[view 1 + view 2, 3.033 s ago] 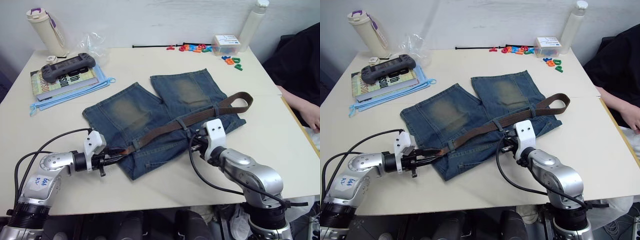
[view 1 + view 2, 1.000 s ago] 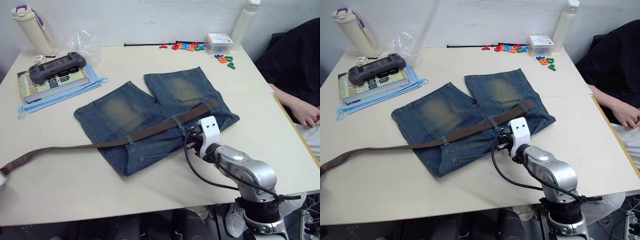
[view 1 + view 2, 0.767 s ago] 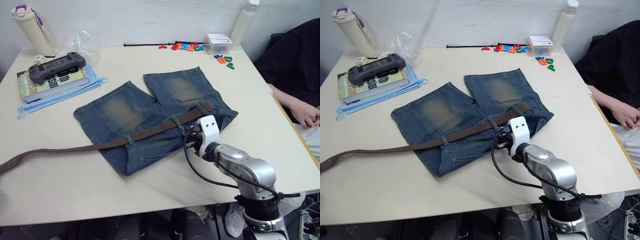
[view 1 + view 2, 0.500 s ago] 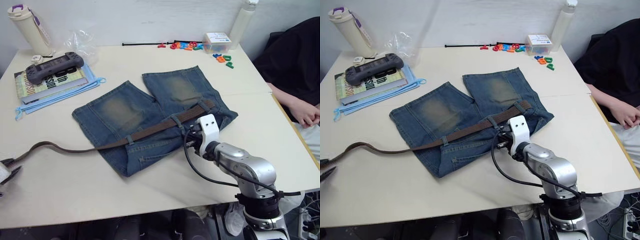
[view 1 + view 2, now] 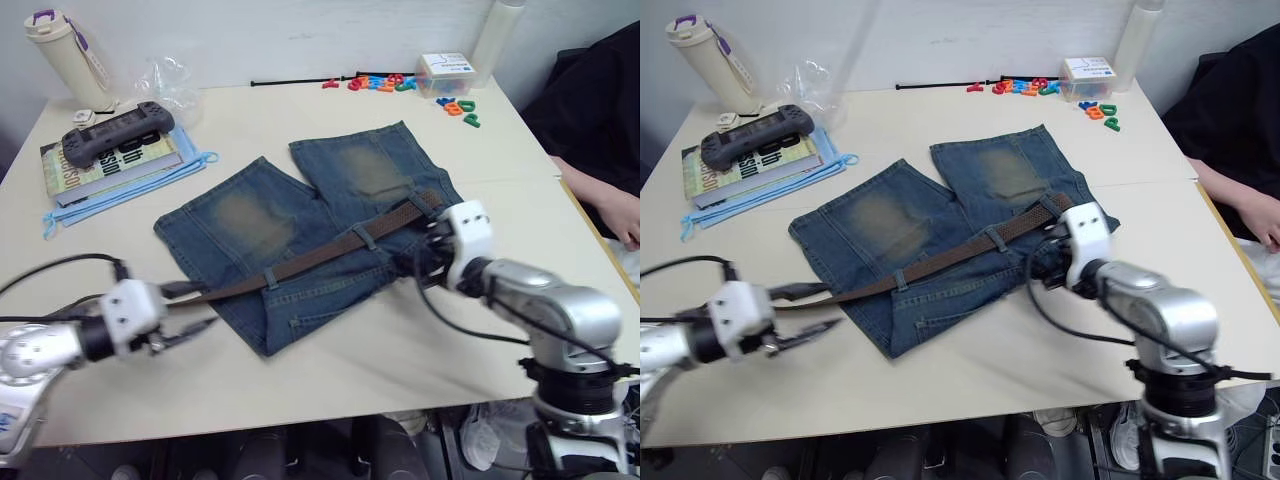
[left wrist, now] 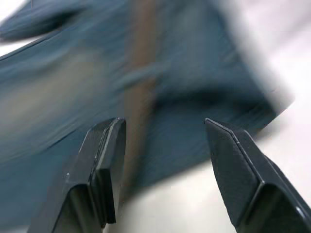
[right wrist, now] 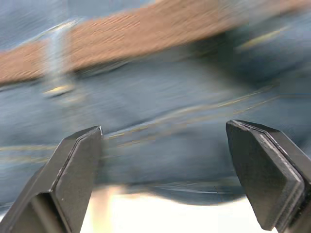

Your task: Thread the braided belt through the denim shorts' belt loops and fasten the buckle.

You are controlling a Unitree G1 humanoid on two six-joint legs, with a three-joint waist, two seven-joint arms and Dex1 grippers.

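Note:
The denim shorts [image 5: 300, 220] lie flat mid-table, waistband toward me. The braided belt [image 5: 330, 252] runs along the waistband under three belt loops [image 5: 270, 278] [image 5: 368, 238], from the shorts' near-left corner to their right edge. I cannot make out the buckle. My left gripper [image 5: 188, 312] is open at the shorts' left corner, over a middle stretch of the belt; in the left wrist view its fingers [image 6: 104, 160] frame the blurred belt [image 6: 138, 92]. My right gripper [image 5: 412, 262] is open at the waistband's right part, its fingers [image 7: 73, 170] wide apart over denim just below the belt [image 7: 146, 29].
A book with a game controller [image 5: 118, 130] and a blue pouch lie at the back left, beside a cream bottle [image 5: 70, 50] and a plastic bag [image 5: 165, 80]. Coloured letters [image 5: 390, 82], a small box [image 5: 447, 68] and a white bottle stand at the back. A person [image 5: 600, 110] sits at the right.
My left gripper has let go of the belt's end and come in from the far left to the shorts' corner, open. My right gripper has opened wide. The camera has shifted.

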